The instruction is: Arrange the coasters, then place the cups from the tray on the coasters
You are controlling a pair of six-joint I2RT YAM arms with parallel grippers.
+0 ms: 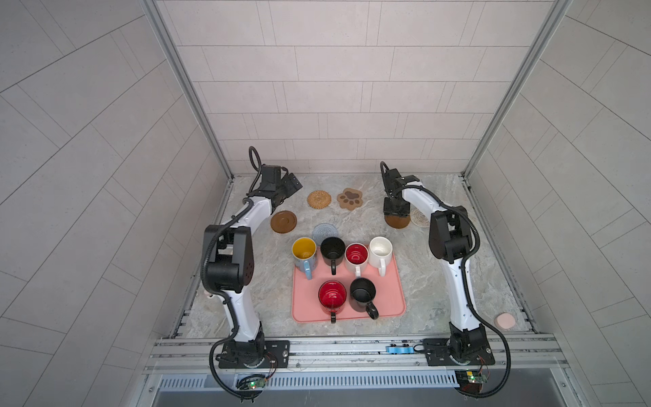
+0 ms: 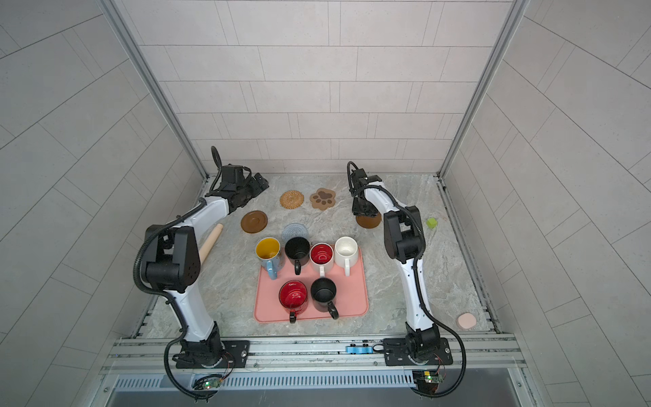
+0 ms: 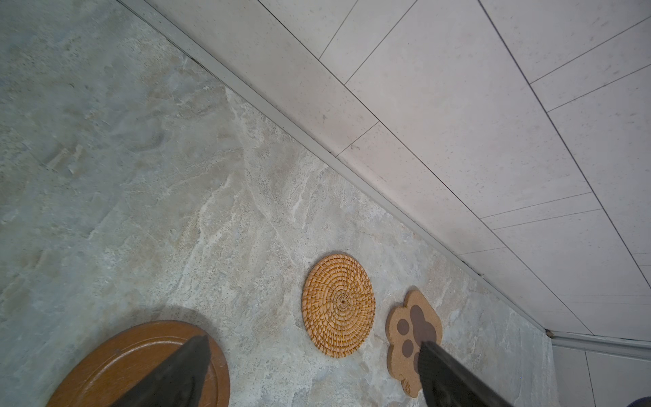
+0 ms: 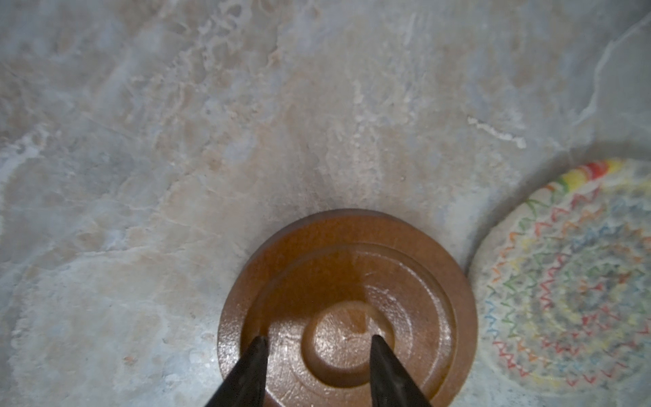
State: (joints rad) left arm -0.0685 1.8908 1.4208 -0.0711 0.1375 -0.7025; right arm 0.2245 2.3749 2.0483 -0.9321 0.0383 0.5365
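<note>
The right gripper (image 4: 318,340) stood low over a dark wooden coaster (image 4: 348,239), jaws partly spread, tips on or just above its face, pinching nothing. The disc lay flat on the marble table (image 4: 176,141), just beside the whitish crochet coaster (image 4: 563,289), beyond the tray (image 1: 387,303) (the cups (image 1: 380,246) all waiting there). It looked stiff, light, slick; I'd grip across its rim. The left gripper (image 3: 314,341) hung wide apart, empty.

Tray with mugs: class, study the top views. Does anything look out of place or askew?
The light blue mug seems to straddle the pink tray's far left corner, overhanging its rim, while the other five mugs look fully on it. Nothing spilled.
</note>
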